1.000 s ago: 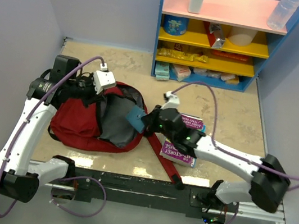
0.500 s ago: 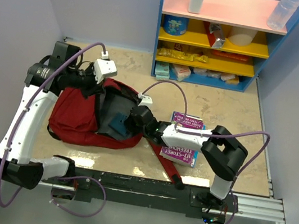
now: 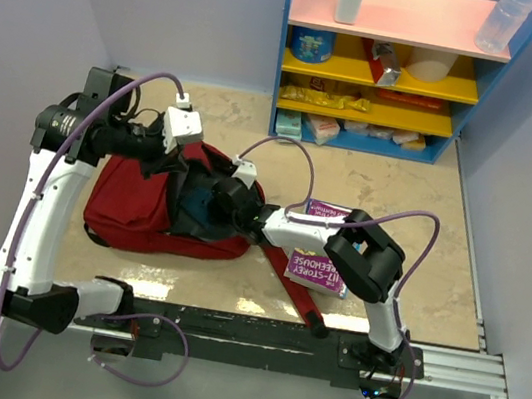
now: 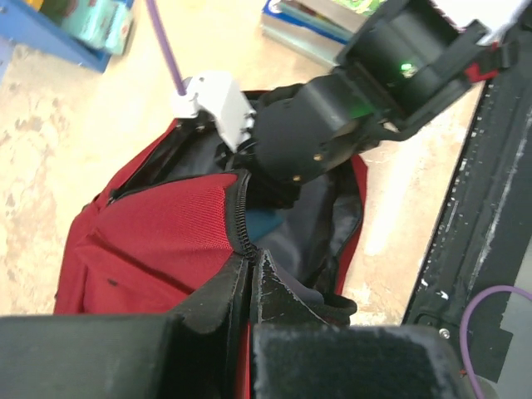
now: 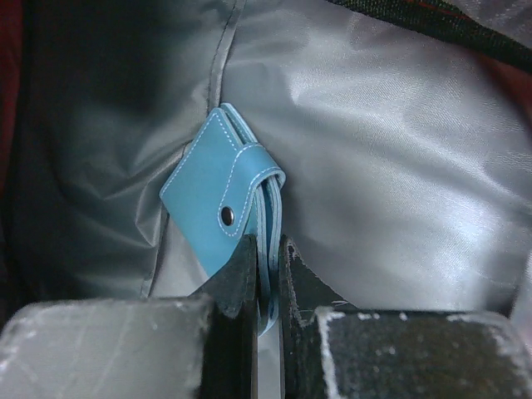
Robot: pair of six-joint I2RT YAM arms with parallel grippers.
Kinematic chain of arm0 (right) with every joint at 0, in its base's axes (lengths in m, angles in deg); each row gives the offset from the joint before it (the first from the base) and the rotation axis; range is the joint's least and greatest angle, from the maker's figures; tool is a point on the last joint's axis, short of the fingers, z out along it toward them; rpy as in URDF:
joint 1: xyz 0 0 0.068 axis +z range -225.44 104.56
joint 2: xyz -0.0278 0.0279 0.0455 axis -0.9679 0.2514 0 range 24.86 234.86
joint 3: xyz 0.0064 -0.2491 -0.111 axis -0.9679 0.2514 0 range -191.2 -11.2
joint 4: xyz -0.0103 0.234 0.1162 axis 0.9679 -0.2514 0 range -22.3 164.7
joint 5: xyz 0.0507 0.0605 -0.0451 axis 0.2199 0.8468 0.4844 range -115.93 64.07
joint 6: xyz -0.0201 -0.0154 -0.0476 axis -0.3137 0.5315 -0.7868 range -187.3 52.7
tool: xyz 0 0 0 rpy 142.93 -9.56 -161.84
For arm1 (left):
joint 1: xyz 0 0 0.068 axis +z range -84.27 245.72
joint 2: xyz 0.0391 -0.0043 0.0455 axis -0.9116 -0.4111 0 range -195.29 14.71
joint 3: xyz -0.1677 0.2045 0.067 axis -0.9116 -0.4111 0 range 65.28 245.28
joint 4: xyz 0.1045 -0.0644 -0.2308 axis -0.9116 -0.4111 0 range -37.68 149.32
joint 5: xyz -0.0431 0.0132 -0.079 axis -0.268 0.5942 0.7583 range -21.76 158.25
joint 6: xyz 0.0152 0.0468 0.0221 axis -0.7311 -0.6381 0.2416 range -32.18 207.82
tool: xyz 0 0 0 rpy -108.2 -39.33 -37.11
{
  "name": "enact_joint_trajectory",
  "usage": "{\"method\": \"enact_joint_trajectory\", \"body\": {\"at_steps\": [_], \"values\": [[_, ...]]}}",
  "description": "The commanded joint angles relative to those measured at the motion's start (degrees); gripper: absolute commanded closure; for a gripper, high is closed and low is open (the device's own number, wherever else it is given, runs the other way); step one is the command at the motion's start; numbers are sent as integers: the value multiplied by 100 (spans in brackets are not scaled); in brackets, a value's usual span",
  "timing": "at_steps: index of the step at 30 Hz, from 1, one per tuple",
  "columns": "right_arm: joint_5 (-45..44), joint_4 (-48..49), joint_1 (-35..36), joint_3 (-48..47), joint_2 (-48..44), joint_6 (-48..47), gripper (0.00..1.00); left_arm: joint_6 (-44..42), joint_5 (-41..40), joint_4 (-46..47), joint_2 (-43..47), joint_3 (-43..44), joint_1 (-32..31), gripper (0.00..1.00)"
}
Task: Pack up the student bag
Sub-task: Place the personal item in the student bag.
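Student bag (image 3: 132,214) holds blue wallet (image 5: 208,195), pinched by right gripper (image 5: 268,245)

wallet inside the bag

my right gripper (image 5: 266,253) reaches into the bag (image 3: 131,219) from its right side, with the wallet (image 5: 218,208) between my fingers, against the lining (image 5: 399,166). my left gripper (image 4: 251,270) pinches the bag's opening edge at the back. books (image 3: 321,267) lie right of the bag, and the shelf (image 3: 387,77) stands behind.
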Motion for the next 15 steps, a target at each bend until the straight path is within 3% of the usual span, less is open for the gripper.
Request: {"method": "enact_joint_trajectory", "body": {"at_steps": [1,8,15], "values": [[-97,456,-18,-69,-5,415,100,-354,1015,130,326,-123,1,100],[738,1916,-10,266,109,354,100,-504,1112,463,466,-984,1,100],[1082,2253,61,-32,355,275,100,-513,1209,649,493,-1126,10,100]]}}
